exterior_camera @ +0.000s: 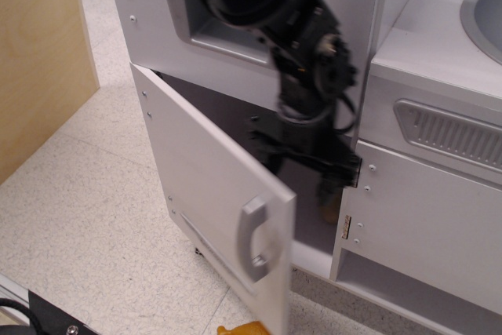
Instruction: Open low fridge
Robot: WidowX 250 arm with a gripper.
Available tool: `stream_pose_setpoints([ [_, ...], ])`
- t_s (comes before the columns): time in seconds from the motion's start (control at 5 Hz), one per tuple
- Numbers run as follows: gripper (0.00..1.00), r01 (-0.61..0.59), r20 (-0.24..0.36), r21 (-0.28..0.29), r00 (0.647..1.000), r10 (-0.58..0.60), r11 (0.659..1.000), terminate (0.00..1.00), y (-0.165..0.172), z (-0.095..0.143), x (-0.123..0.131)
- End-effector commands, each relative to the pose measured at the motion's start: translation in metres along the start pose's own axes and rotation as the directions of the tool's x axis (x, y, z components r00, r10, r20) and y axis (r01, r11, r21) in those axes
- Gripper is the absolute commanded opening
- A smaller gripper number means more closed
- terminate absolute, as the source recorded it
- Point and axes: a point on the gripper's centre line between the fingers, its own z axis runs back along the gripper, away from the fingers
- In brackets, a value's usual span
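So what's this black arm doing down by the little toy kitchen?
The robot arm is opening the low fridge door of a toy kitchen. The door, with its curved grey handle, already stands well ajar, showing the dark compartment behind it. The gripper is reaching into that opening just behind the door's free edge, apparently pushing it outward; the picture is too blurred to tell how its jaws are set. A yellow object lies on the floor below.

Single close view, obliquely down at low fridge [212, 186]
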Motion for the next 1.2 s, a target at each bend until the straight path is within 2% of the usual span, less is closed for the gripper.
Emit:
stream_pose_setpoints([
  [0.0, 1.0, 0.013, -0.091, 0.068, 0.996, -0.007, 0.998, 0.0, 0.047, -0.013, -0.021],
  [0.2, 1.0, 0.047, -0.093, 0.128, 0.995, -0.035, 0.991, 0.0, 0.068, -0.023, -0.042],
  [0.4, 1.0, 0.101, -0.104, 0.154, 0.991, -0.086, 0.983, 0.0, 0.086, -0.026, -0.062],
  [0.6, 1.0, 0.134, -0.118, 0.161, 0.986, -0.116, 0.978, 0.0, 0.104, -0.025, -0.079],
  [0.8, 1.0, 0.121, -0.138, 0.132, 0.985, -0.102, 0.984, 0.0, 0.121, -0.023, -0.087],
  [1.0, 1.0, 0.121, -0.138, 0.132, 0.985, -0.102, 0.984, 0.0, 0.121, -0.023, -0.087],
])
